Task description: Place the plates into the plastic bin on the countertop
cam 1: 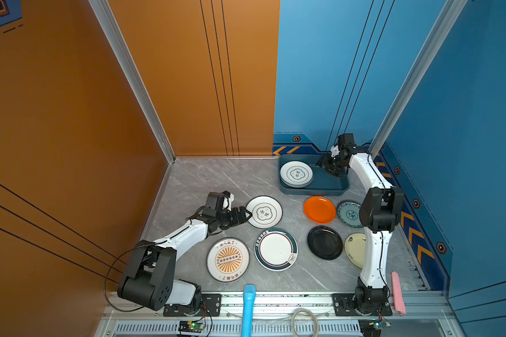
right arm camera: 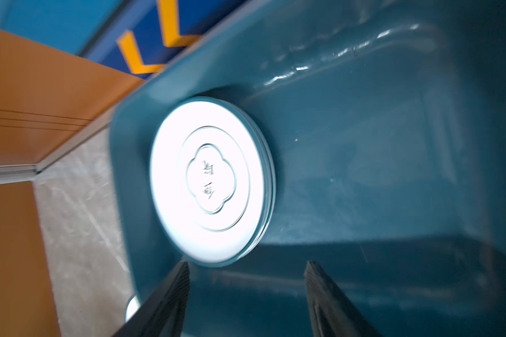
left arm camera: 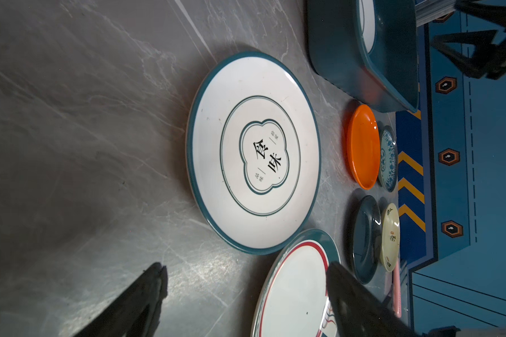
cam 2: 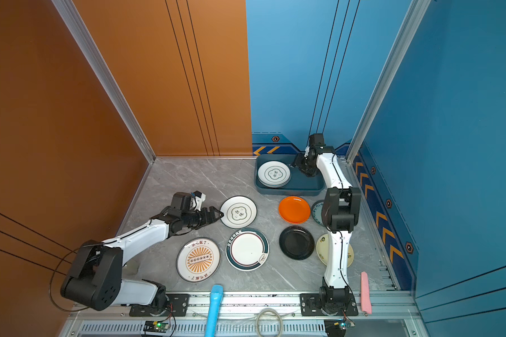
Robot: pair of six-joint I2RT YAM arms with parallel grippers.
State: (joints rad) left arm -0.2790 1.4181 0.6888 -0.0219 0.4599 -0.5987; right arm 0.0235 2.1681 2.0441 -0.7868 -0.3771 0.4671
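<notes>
A dark teal plastic bin [cam 1: 330, 183] stands at the countertop's back right with a stack of plates [cam 1: 296, 174] in its left half, a green-cloud plate on top. My right gripper [right arm camera: 246, 264] hovers open over the bin's bare floor [right arm camera: 362, 160] beside the stack [right arm camera: 208, 181], holding nothing. My left gripper [cam 1: 247, 216] is open and low, its tips just left of a second green-cloud plate [left arm camera: 253, 151] lying on the countertop [cam 1: 216, 181]. A teal-rimmed plate [left arm camera: 292, 286] sits just beyond its fingertips, not gripped.
More plates lie loose: sunburst [cam 1: 228, 259], orange [cam 1: 319, 209], teal patterned [cam 1: 348, 214], black [cam 1: 324, 242], and cream [cam 1: 355, 249], which is partly behind the right arm. A blue handle [cam 1: 249, 309] and a pink strip [cam 1: 398, 291] rest at the front rail.
</notes>
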